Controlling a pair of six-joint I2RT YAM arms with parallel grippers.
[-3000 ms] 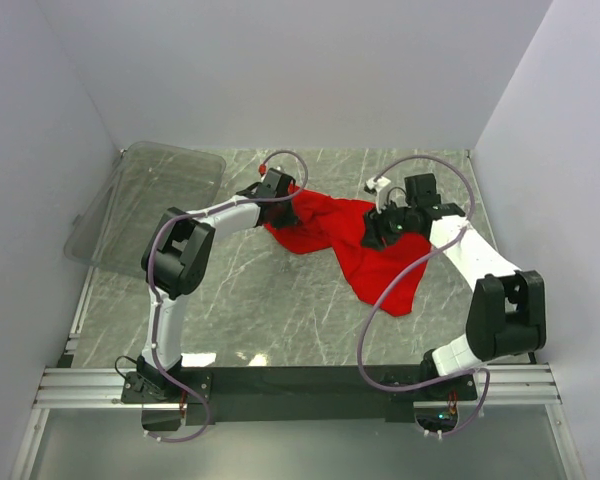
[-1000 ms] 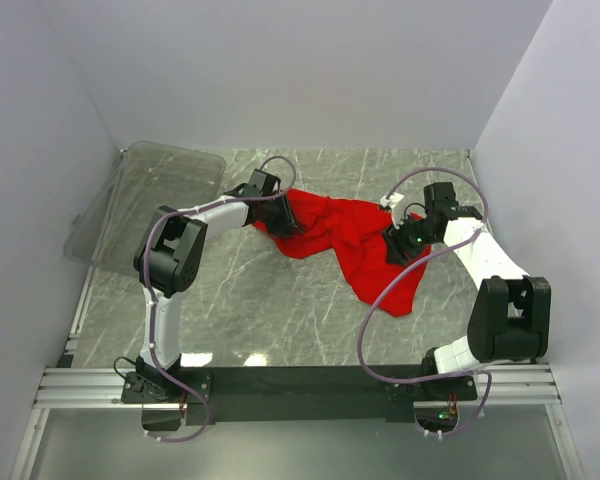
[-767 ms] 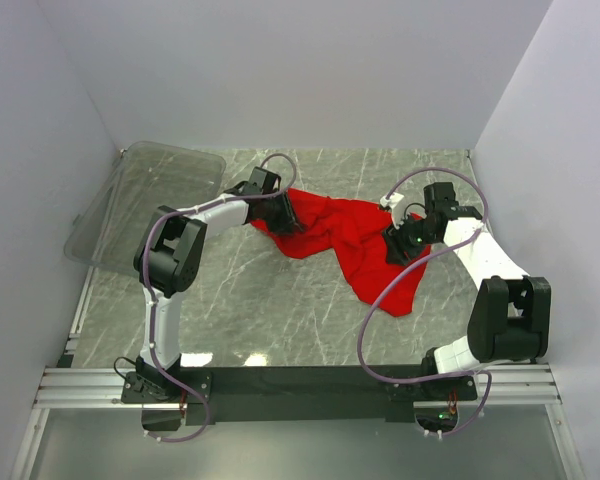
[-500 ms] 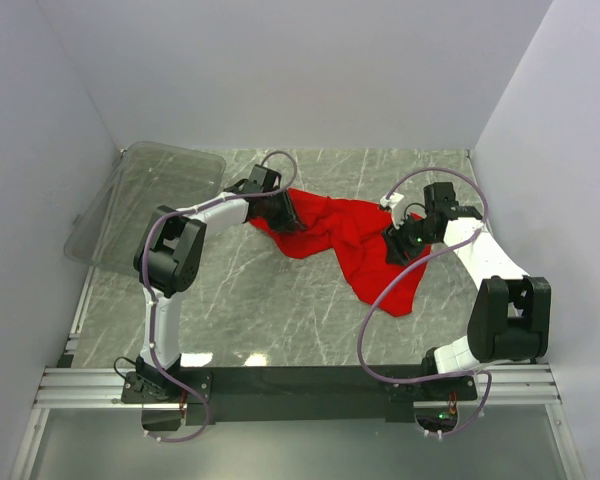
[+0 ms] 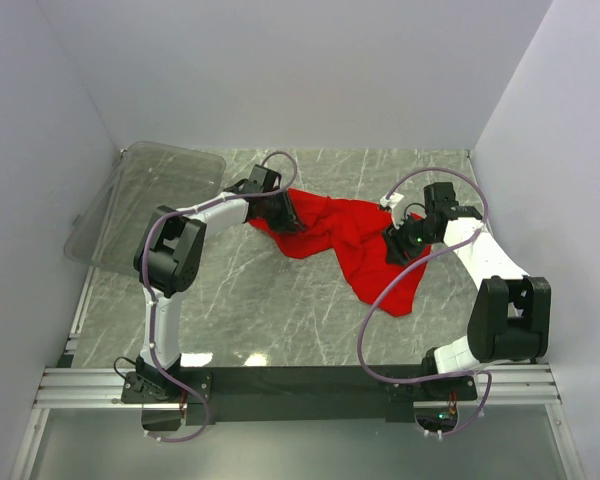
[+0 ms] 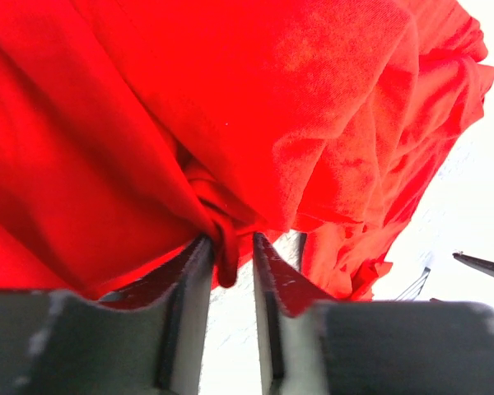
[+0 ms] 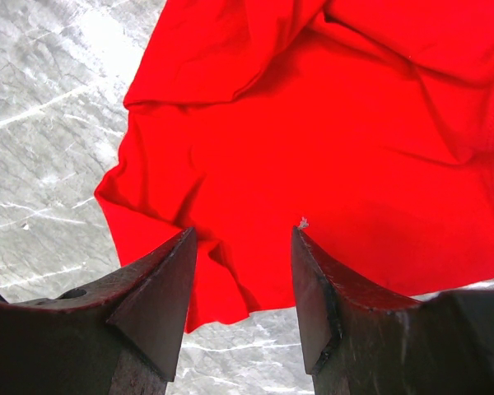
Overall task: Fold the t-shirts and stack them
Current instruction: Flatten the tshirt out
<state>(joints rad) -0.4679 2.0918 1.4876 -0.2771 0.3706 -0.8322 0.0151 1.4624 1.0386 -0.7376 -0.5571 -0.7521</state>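
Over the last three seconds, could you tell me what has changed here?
The left gripper shifted slightly left along the t-shirt edge and has opened slightly around a bunched fold. The right gripper drew back to the right and stands open over the cloth. The t-shirt stays crumpled; the clear bin has not moved.

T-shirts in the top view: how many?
1. One red t-shirt lies crumpled at the table's far middle, one edge between the left gripper's parted fingers. A second could hide beneath the folds, but none shows.
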